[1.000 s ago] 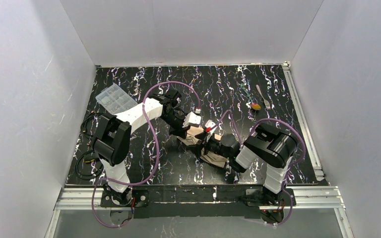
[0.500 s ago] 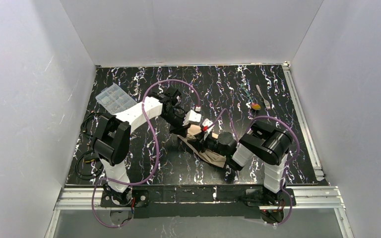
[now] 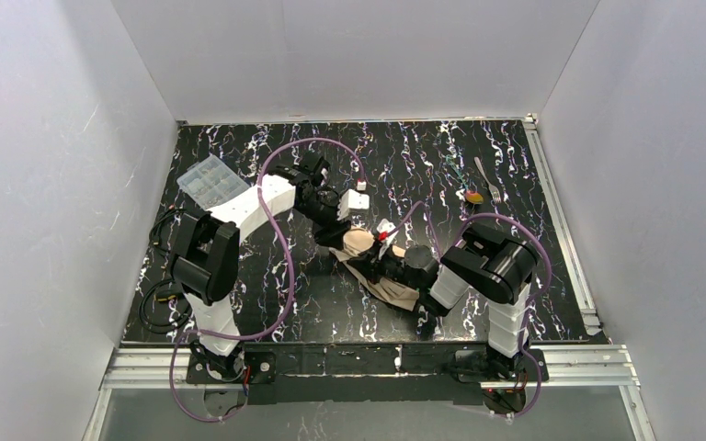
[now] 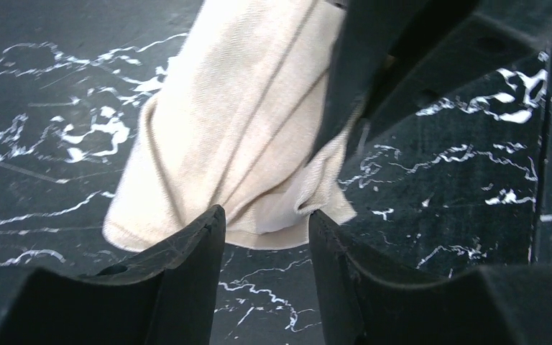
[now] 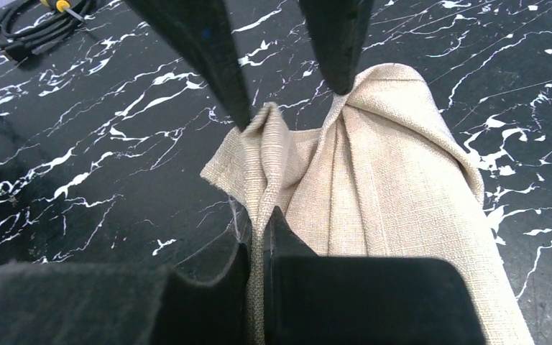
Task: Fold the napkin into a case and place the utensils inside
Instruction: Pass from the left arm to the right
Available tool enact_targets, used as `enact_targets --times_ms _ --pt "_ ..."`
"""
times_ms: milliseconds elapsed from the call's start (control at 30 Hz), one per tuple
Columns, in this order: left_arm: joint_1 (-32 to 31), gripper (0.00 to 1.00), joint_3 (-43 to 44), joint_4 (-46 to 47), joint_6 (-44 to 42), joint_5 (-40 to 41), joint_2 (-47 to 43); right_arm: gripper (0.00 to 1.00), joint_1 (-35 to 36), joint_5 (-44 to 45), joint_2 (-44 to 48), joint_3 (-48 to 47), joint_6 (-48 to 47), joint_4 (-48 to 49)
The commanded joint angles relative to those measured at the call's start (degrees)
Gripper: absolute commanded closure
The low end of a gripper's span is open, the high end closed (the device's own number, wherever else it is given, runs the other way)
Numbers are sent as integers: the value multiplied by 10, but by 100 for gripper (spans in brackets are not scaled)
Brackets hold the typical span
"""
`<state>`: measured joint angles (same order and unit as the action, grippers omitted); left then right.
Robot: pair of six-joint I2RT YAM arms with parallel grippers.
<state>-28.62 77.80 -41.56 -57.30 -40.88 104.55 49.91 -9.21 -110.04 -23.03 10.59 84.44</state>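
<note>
The tan napkin (image 3: 368, 266) lies bunched in a narrow folded strip at mid-table between both arms. My right gripper (image 5: 259, 233) is shut on a raised fold of the napkin (image 5: 395, 187) at its near edge. My left gripper (image 4: 266, 219) stands open at the napkin's (image 4: 244, 122) end, with the cloth's edge between its fingers. Those left fingers (image 5: 212, 57) show at the top of the right wrist view, straddling a pinched ridge of cloth. The silver fork (image 3: 487, 175) and the orange-bowled spoon (image 3: 473, 196) lie at the far right, away from both grippers.
A clear plastic compartment box (image 3: 213, 184) sits at the far left of the black marbled table (image 3: 423, 147). A coiled black cable (image 3: 161, 303) lies by the left arm's base. White walls close in three sides.
My left gripper has opened, let go of the napkin and drawn back a little. My right gripper has shut on a fold of the napkin.
</note>
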Motion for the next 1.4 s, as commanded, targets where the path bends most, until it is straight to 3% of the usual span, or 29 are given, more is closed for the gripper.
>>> enact_targets --times_ms 0,100,300,367,467,500,533,600,700,900,1133,1367 --pt "13 56 20 61 91 17 -16 86 -8 -21 2 5 25 67" --pt "15 56 25 37 69 -13 -17 86 -18 -29 6 4 40 60" --pt "16 51 14 -112 -118 -75 -24 87 -34 -49 5 -4 69 54" --pt "16 43 1 -115 -158 -70 -29 87 -35 -57 4 -6 70 53" --pt "15 39 -8 -82 -175 -49 -27 87 -40 -70 -1 -12 82 51" --pt "15 34 -17 -62 -182 -40 -30 87 -41 -76 -4 -15 87 52" --pt "15 8 -32 -34 -189 -31 -38 87 -44 -79 -5 -17 93 53" --pt "10 2 -85 40 -214 -7 -63 87 -50 -88 -9 -21 105 57" --pt "-4 2 -164 188 -202 48 -94 87 -54 -101 -12 -26 116 57" --pt "-9 6 -160 240 -144 55 -90 87 -57 -120 -19 -33 124 54" --pt "-13 18 -153 231 -137 40 -87 87 -60 -129 -21 -33 128 54" --pt "-15 40 -120 150 -135 -7 -90 85 -63 -129 -24 -35 127 46"
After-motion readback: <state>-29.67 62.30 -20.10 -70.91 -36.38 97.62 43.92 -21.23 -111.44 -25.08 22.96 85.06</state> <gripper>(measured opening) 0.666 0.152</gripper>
